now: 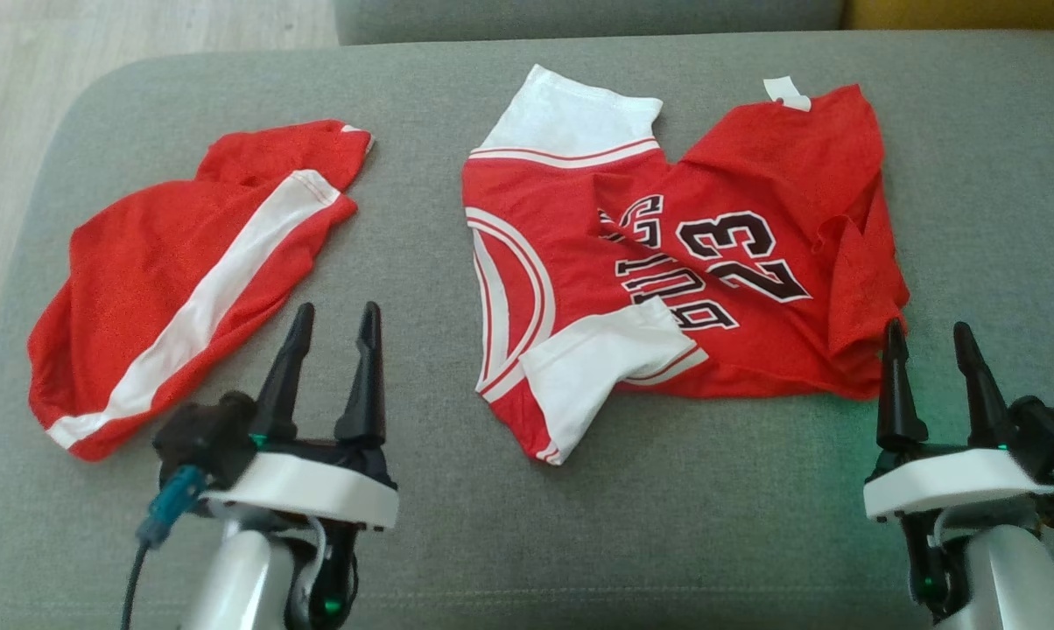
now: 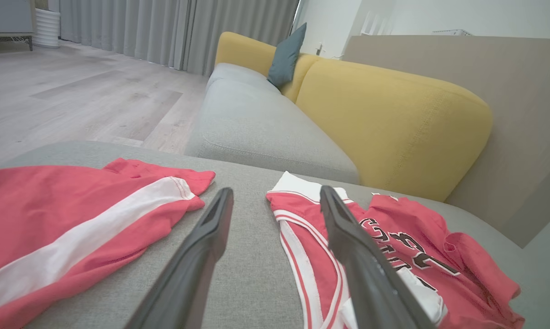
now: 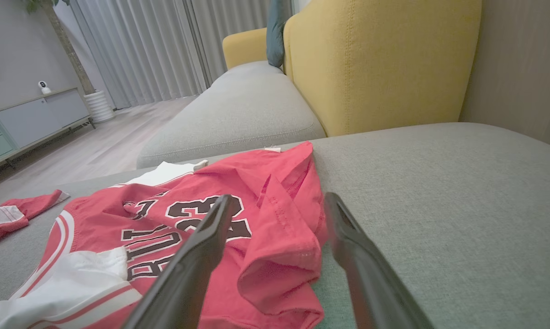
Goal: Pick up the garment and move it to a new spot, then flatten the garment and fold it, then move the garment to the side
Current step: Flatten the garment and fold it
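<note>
Two red garments lie on the grey cushion (image 1: pixel 685 525). A jersey (image 1: pixel 667 262) with white sleeves and the number 23 lies crumpled at the middle right, its right side bunched up. Red shorts (image 1: pixel 186 280) with a white stripe lie loosely folded at the left. My left gripper (image 1: pixel 337 308) stands open over bare cushion between the two, nothing between its fingers; the left wrist view has the shorts (image 2: pixel 51 214) to one side and the jersey (image 2: pixel 393 237) to the other. My right gripper (image 1: pixel 927 325) is open just in front of the jersey's bunched right edge (image 3: pixel 275 256), holding nothing.
The cushion's rounded left edge drops to a wooden floor (image 1: pixel 54 52). Behind it are another grey seat (image 2: pixel 256 119) and a yellow backrest (image 2: pixel 393 114) with a teal pillow (image 2: pixel 286 55). Bare cushion stretches along the front and to the right of the jersey.
</note>
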`<state>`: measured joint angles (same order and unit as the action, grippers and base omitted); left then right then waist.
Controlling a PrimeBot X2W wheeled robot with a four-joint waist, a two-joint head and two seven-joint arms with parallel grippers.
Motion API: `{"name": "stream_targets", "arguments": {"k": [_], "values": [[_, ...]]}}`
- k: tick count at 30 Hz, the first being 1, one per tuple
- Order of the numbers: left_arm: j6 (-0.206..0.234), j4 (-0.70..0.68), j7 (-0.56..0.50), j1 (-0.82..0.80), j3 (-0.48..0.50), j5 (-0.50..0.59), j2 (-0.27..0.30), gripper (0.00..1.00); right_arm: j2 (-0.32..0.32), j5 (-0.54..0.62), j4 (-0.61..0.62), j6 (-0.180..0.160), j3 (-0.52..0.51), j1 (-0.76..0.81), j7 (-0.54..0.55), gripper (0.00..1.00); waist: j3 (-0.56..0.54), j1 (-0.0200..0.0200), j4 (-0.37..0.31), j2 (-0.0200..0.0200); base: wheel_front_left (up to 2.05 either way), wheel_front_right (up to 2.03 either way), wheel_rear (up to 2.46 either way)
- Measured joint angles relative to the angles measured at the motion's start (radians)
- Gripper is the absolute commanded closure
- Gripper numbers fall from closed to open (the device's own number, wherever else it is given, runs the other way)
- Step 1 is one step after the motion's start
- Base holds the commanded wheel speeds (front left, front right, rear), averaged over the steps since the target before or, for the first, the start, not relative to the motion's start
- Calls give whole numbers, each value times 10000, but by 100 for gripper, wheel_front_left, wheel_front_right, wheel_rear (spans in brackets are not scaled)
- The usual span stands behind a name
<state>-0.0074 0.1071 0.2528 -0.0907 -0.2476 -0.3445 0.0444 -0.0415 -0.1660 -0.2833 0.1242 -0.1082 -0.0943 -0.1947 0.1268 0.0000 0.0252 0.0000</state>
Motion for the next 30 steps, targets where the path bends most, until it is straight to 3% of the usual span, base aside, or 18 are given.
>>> {"name": "stream_targets", "arguments": {"k": [6, 17, 30], "values": [[-253, 395, 0, -66, -717, -94, 10, 0, 0, 2, 65, 0, 0, -1, -2, 0, 192, 0, -143, 0, 0, 0, 0], [-665, 2924, -2, -1219, -2617, -307, 10, 0, 0, 2, 88, 0, -27, -51, -35, 0, 780, 0, -637, 0, 0, 0, 0], [-719, 3956, -2, -2011, -2895, -663, -6, 0, -2, 0, 58, 0, -69, -236, -167, 0, 1245, 1, -1033, 0, 0, 0, 0]]}}
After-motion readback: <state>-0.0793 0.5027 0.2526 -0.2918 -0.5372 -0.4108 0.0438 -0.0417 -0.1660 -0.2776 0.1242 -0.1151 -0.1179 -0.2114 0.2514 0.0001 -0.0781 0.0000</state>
